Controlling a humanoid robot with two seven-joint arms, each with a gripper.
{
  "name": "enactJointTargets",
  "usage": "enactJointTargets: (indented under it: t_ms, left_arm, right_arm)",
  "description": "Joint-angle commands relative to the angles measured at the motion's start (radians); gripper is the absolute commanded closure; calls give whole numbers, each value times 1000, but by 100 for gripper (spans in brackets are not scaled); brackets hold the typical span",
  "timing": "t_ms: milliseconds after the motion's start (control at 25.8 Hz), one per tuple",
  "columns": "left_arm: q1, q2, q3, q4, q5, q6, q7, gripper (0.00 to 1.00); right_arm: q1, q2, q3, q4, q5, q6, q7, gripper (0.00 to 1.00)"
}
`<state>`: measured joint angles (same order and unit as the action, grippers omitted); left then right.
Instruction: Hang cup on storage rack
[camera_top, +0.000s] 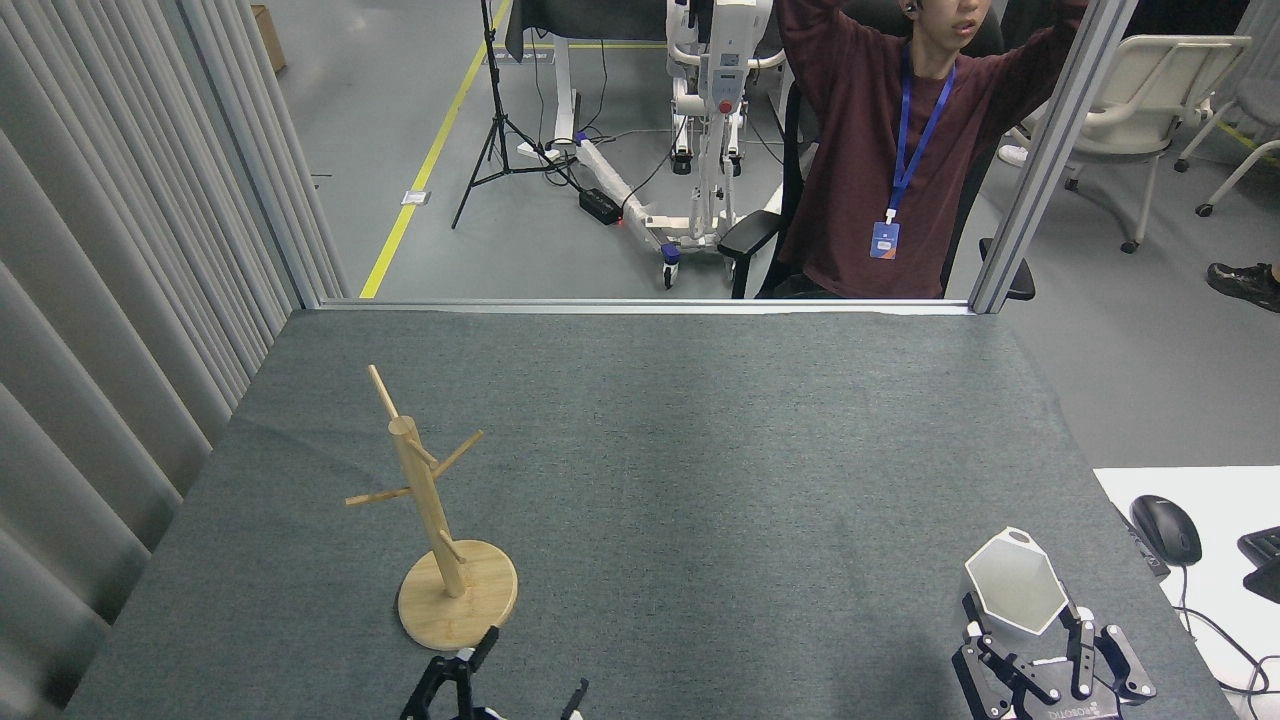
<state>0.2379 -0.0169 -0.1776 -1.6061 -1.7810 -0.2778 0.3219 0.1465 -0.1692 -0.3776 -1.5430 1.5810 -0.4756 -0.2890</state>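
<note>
The white faceted cup (1015, 583) with its hexagonal rim is held up at the lower right, its tab at the far rim. My right gripper (1022, 630) is shut on the cup's lower body, dark fingers on both sides. The bamboo storage rack (432, 520) stands upright on its round base at the left of the grey table, its thin pegs bare. My left gripper (525, 665) is open at the bottom edge, just in front and to the right of the rack's base, holding nothing.
The table (700, 450) is covered in grey felt. A person (890, 150) sits on a chair behind the far edge. A white desk with a black mouse (1166, 528) lies at the right. Ribbed panels (110, 300) wall the left side.
</note>
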Motion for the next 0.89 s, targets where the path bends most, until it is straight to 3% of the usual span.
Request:
enactJointTargets:
  t_ms: [0,116,271,504,620,852]
  left_arm:
    - [-3,-11,-72,2,-43,11,3,0]
    - [-17,-21,-91,3,-55,8,0,0]
    - [-35,-31,-141,18,-58,5,2,0]
    - [-101,-57,-329,124,-55,66,5,0]
    - [-149,-69,-368,178,-57,74,2,0]
    - [-227,-83,-367,267,-57,92,0,0]
  right_arm:
    - [15,3,0,-42,-7,-32,1,42]
    - [18,20,9,-68,-6,-35,5,42]
    - [15,106,9,-88,-4,-34,7,42]
    - [21,195,83,-120,1,-24,8,41]
    - [21,214,95,-129,-1,-8,8,41]
    - [54,206,284,-192,-1,58,8,41]
